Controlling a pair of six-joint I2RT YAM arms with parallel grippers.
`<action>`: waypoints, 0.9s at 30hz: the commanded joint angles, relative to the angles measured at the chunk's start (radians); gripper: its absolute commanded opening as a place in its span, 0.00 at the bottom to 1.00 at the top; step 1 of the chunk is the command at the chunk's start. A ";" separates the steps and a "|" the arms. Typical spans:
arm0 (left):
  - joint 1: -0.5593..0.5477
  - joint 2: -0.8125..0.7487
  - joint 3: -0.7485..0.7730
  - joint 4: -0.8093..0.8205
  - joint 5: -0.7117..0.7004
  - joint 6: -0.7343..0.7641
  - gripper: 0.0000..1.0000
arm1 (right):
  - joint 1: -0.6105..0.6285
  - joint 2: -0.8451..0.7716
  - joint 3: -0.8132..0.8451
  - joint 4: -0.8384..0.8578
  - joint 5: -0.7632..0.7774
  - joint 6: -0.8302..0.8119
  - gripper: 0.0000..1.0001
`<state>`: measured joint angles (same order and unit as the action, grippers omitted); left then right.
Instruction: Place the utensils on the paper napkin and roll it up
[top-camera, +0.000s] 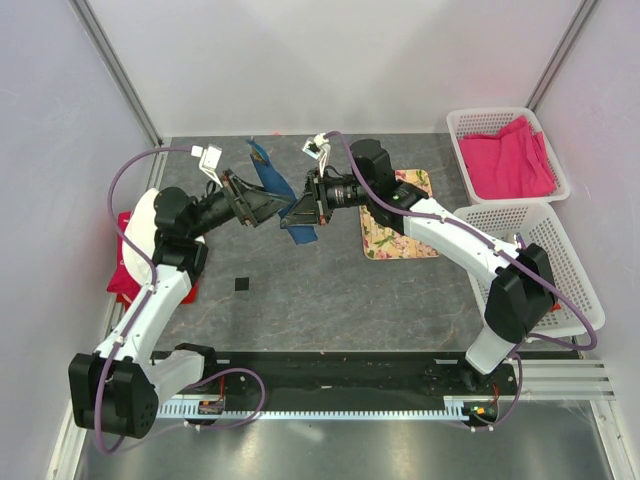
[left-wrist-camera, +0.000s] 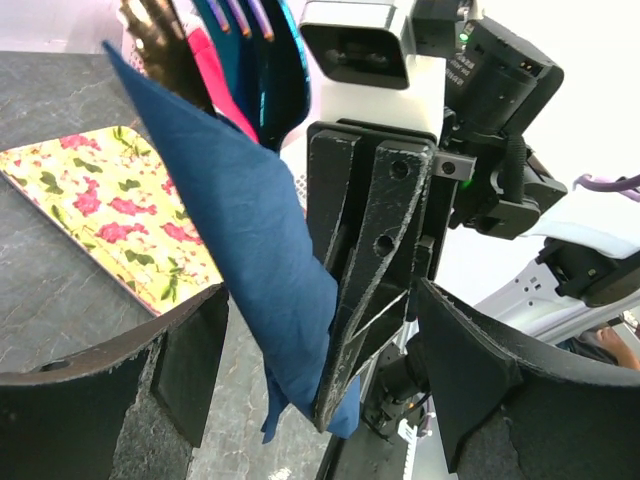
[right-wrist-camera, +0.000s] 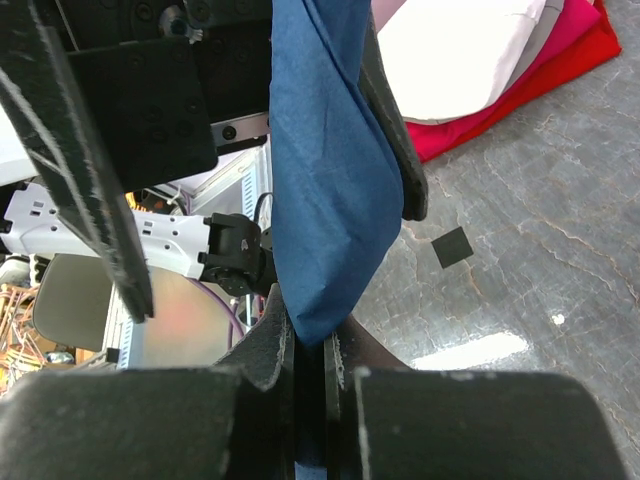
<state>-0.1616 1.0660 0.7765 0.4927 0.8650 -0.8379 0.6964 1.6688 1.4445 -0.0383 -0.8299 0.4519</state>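
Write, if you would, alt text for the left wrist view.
The right gripper pinches a rolled blue napkin, with utensils poking from its top. The left gripper stands open around it, and a floral mat lies behind.

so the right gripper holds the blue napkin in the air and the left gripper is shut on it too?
No: the left gripper is open, as the left wrist view shows; the right gripper alone holds the blue napkin in the air.
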 joint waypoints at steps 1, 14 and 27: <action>-0.006 -0.003 -0.003 -0.017 -0.012 0.045 0.82 | -0.001 -0.053 0.053 0.058 -0.025 0.008 0.00; -0.044 0.034 -0.020 0.093 0.000 -0.058 0.54 | -0.001 -0.066 0.039 0.098 -0.069 0.045 0.00; -0.042 0.046 -0.026 0.188 0.002 -0.144 0.45 | -0.001 -0.086 0.008 0.110 -0.103 0.045 0.00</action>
<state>-0.2092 1.1004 0.7578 0.6270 0.8856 -0.9459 0.6895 1.6432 1.4445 -0.0078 -0.8810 0.4942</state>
